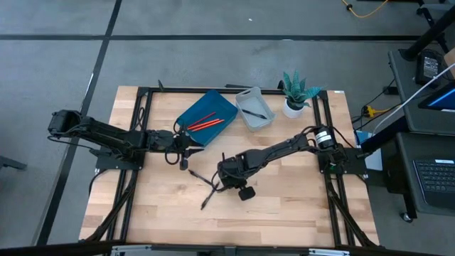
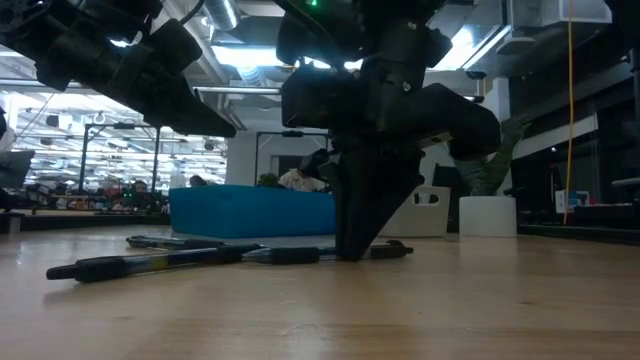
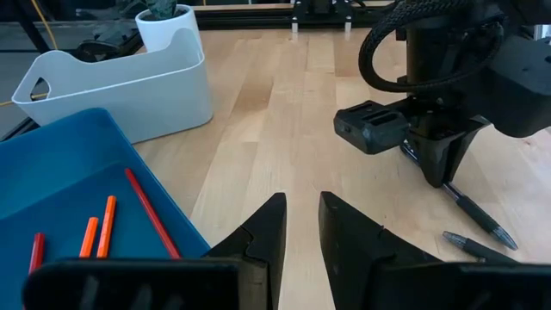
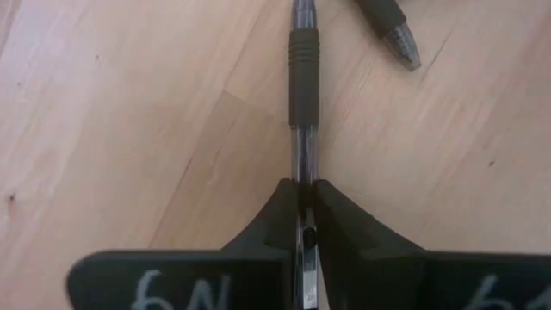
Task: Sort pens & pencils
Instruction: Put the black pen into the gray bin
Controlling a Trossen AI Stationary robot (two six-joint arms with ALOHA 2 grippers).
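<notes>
The right tool is clenching a black pen lying flat on the worktop, its long axis running straight ahead between the fingers, while the left tool is waiting released beside the blue tray.

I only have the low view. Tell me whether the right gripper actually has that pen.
Observer: Yes. Its wrist view shows the right gripper shut on the black pen, fingers clamped on the barrel.
Operator: Report the left gripper.
Observer: The left gripper is open and empty, next to the blue tray.
Operator: Say what's inside that tray.
Observer: Only red and orange pencils; no pens show in it.
</notes>
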